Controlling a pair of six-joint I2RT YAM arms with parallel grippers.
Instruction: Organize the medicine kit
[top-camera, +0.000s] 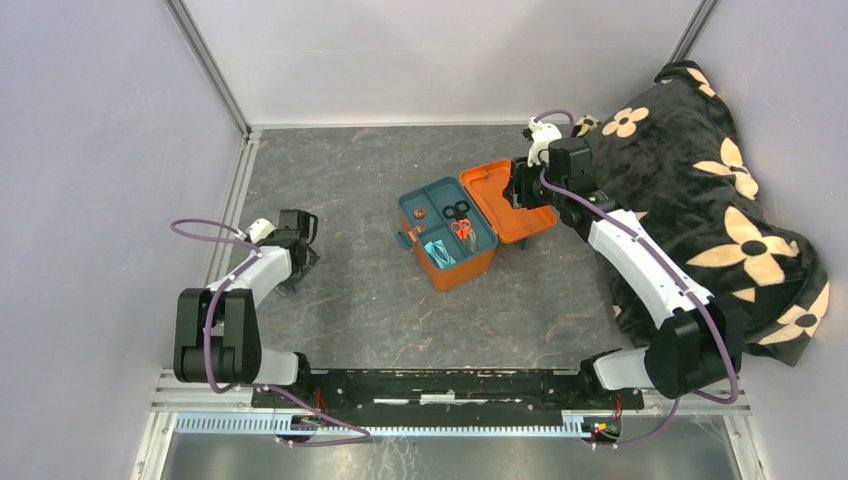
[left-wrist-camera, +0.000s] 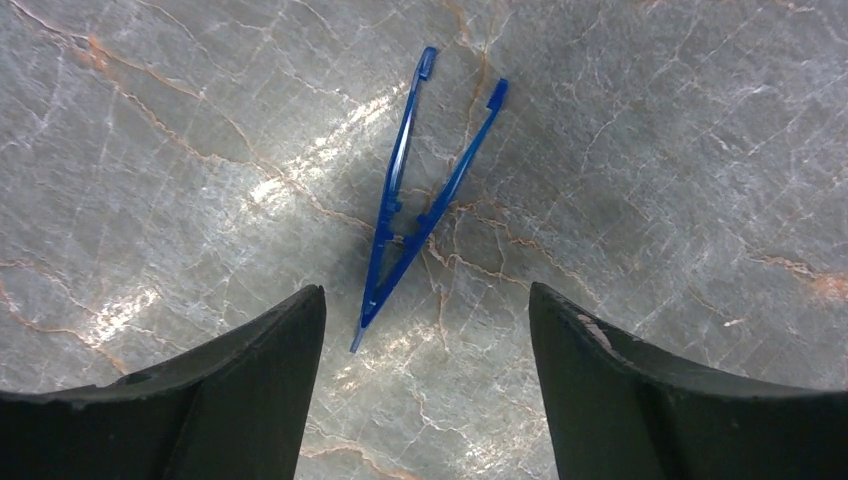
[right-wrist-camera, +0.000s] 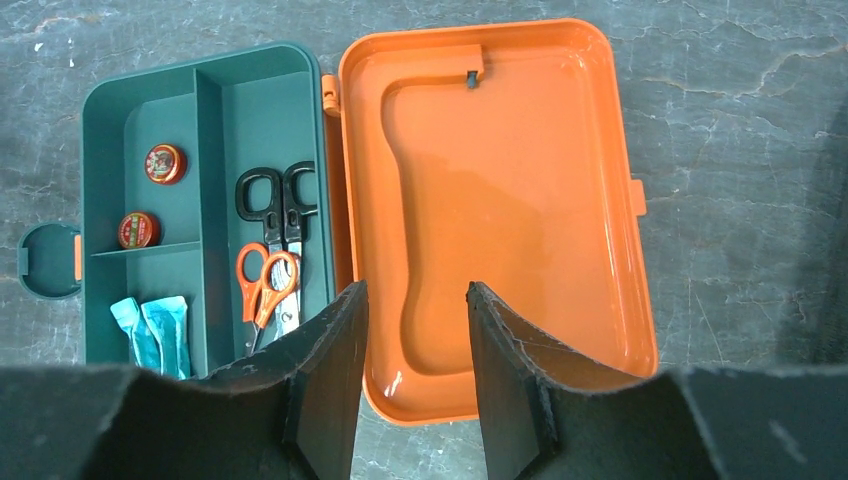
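The orange medicine kit (top-camera: 462, 268) stands open mid-table, its lid (top-camera: 507, 205) laid flat to the right. In the right wrist view the lid (right-wrist-camera: 520, 180) is empty. The teal tray (right-wrist-camera: 255, 110) in the box holds two small round tins (right-wrist-camera: 164, 163), black scissors (right-wrist-camera: 275, 200), orange scissors (right-wrist-camera: 266, 280) and teal packets (right-wrist-camera: 160, 325). My right gripper (right-wrist-camera: 415, 287) is open and empty above the lid's near edge; it also shows in the top view (top-camera: 520, 188). Blue tweezers (left-wrist-camera: 420, 200) lie on the table. My left gripper (left-wrist-camera: 425, 290) is open just above them, its jaws either side of their joined end.
A black blanket with cream flowers (top-camera: 710, 200) is heaped along the right wall, behind the right arm. The kit's teal latch (right-wrist-camera: 48, 260) sticks out on its left side. My left gripper (top-camera: 298, 235) is near the left wall's rail. White walls close in three sides.
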